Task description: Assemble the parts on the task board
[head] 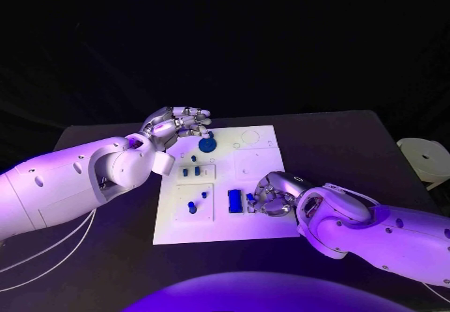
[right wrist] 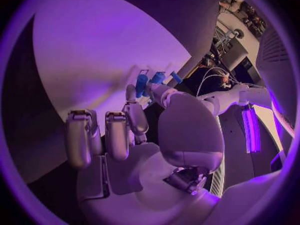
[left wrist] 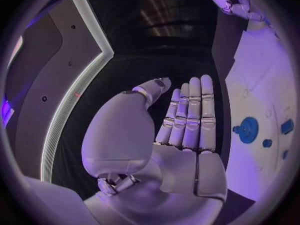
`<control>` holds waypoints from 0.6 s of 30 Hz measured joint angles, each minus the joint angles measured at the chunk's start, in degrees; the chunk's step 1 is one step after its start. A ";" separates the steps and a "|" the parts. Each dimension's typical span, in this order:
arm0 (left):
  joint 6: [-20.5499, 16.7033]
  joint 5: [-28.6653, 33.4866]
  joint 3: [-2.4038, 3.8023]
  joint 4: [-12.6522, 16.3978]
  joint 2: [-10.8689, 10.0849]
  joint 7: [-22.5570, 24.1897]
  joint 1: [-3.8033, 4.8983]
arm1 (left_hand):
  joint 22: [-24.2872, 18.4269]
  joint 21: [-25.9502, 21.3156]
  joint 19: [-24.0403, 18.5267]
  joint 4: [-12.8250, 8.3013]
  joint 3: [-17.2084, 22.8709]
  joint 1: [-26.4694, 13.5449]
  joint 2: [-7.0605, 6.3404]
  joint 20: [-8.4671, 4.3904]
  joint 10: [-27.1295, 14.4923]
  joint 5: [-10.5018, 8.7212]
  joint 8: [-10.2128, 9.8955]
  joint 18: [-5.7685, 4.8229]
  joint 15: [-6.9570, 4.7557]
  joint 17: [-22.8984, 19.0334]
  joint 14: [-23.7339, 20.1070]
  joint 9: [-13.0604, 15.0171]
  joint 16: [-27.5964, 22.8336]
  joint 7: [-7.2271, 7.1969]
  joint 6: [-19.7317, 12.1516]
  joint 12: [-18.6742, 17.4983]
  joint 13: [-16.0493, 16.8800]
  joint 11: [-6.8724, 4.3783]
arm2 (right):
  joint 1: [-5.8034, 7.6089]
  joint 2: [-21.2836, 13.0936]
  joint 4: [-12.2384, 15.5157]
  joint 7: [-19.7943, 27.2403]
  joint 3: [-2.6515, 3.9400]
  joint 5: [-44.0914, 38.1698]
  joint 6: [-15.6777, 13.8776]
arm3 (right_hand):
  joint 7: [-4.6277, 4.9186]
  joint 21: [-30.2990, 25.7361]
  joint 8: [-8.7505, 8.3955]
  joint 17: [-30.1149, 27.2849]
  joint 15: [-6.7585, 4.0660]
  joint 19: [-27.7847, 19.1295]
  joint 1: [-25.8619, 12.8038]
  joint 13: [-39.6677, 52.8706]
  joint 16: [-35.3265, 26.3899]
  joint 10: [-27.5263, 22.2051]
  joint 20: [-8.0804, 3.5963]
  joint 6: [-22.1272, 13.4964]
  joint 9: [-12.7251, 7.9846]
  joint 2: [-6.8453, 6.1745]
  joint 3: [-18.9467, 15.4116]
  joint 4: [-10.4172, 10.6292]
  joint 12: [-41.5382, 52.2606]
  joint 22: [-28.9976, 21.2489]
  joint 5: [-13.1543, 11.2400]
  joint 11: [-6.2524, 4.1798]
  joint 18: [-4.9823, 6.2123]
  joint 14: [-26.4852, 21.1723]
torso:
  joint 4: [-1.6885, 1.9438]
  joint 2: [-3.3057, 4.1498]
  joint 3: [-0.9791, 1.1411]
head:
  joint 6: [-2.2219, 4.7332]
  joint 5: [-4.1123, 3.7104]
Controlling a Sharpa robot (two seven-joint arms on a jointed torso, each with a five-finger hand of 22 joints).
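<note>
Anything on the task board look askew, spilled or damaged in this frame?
Nothing stands out. The task board lies flat on the table, with the blue parts on it. The left hand is above the round blue part; the right hand is at the board's near right part.

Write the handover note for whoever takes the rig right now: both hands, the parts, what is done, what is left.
Left hand: open, fingers straight, holding nothing, over the far left corner of the task board, beside the round blue part.
Right hand: at the board's near right edge, fingers among the blue parts; whether it holds one cannot be told.
Tall blue block stands just left of the right hand. Small blue parts sit along the board's left side.
Done: cannot be judged. Left: check the right hand's hold, then continue assembly.
</note>
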 measured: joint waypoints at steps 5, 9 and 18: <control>0.01 -0.01 0.00 0.04 -0.04 -0.04 0.00 | 0.00 0.00 0.00 0.00 0.00 0.00 0.00 0.00 0.00 0.00 0.00 0.00 0.00 0.00 0.00 0.00 0.00 0.00 0.00 0.00 -0.01 0.00 | -0.19 0.49 -0.45 -0.11 0.00 0.89 0.64 | 0.12 0.00 0.25 0.00 0.00 0.00 -1.00 0.00 0.00 0.16 0.00 0.32 0.18 -0.38 -0.56 0.57 0.00 0.00 0.69 -0.16 0.00 0.00 | -0.02 0.00 0.00 | -0.17 0.05; 0.04 -0.01 0.00 0.08 -0.04 -0.08 0.00 | 0.00 0.00 0.00 0.00 0.00 0.00 0.00 0.00 0.00 0.00 0.00 0.00 0.00 0.00 0.00 0.00 0.00 0.00 0.00 0.00 -0.01 0.00 | -0.19 0.72 -0.74 -0.17 0.06 1.33 0.97 | 0.06 0.00 0.10 -0.01 0.00 0.00 -1.05 0.00 0.22 0.20 0.00 0.40 0.18 -0.44 -0.71 0.72 0.00 -0.01 1.28 -0.20 0.00 0.00 | -0.02 -0.02 0.00 | -0.23 0.07; 0.07 -0.01 0.00 0.11 -0.12 -0.15 0.00 | 0.00 0.00 0.00 0.00 0.00 0.00 0.00 0.00 0.00 0.00 0.00 0.00 0.00 -0.01 0.00 0.00 0.00 0.00 0.00 0.00 0.02 0.00 | -0.26 0.85 -1.21 -0.25 0.02 1.80 1.61 | 0.07 0.21 0.09 -0.01 0.00 0.22 -2.50 -0.01 0.22 0.20 -0.22 0.77 0.17 -0.03 -2.10 1.75 0.52 -0.01 0.19 -0.20 0.00 0.00 | -0.02 -0.06 -0.01 | -0.27 0.06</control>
